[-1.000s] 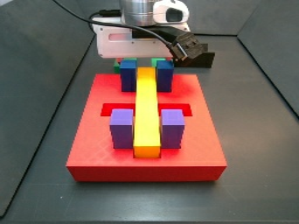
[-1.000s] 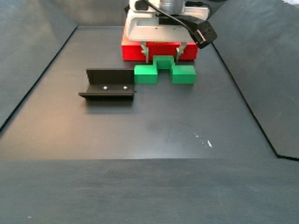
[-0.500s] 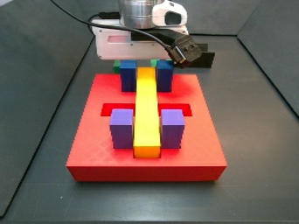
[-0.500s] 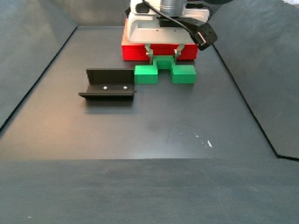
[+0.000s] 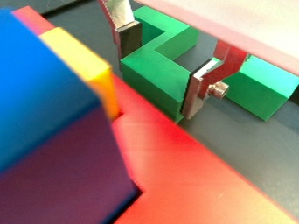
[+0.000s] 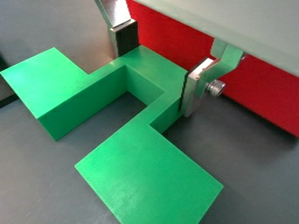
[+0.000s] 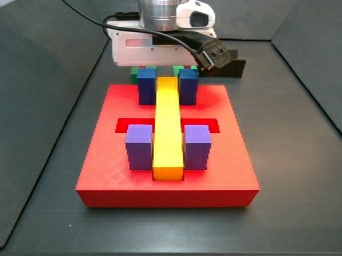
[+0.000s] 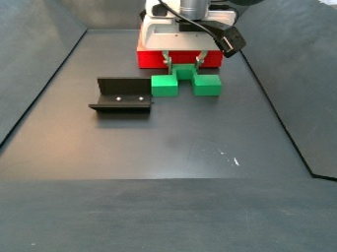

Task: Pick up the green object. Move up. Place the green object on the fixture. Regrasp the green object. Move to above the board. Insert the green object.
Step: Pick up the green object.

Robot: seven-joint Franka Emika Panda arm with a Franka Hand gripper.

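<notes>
The green object (image 8: pixel 184 83) rests on the dark floor right beside the edge of the red board (image 7: pixel 107 170). It shows in both wrist views (image 5: pixel 158 74) (image 6: pixel 128 149). In a side view only a sliver of it (image 7: pixel 139 72) shows behind the board. My gripper (image 8: pixel 184 67) is down over its middle part. One silver finger (image 5: pixel 126 39) and its mate (image 5: pixel 198 92) press on opposite faces of that part, as the wrist view (image 6: pixel 158 72) also shows. The fixture (image 8: pixel 121 95) stands apart on the floor, bare.
The board carries a long yellow bar (image 7: pixel 167 125), two blue blocks (image 7: pixel 146 87) and two purple blocks (image 7: pixel 139 147). Dark enclosure walls (image 8: pixel 39 89) rise at the sides. Open floor (image 8: pixel 184 157) lies past the fixture and the green object.
Almost nothing has moved. The gripper stays low over the green object beside the board, and the object lies in the same place.
</notes>
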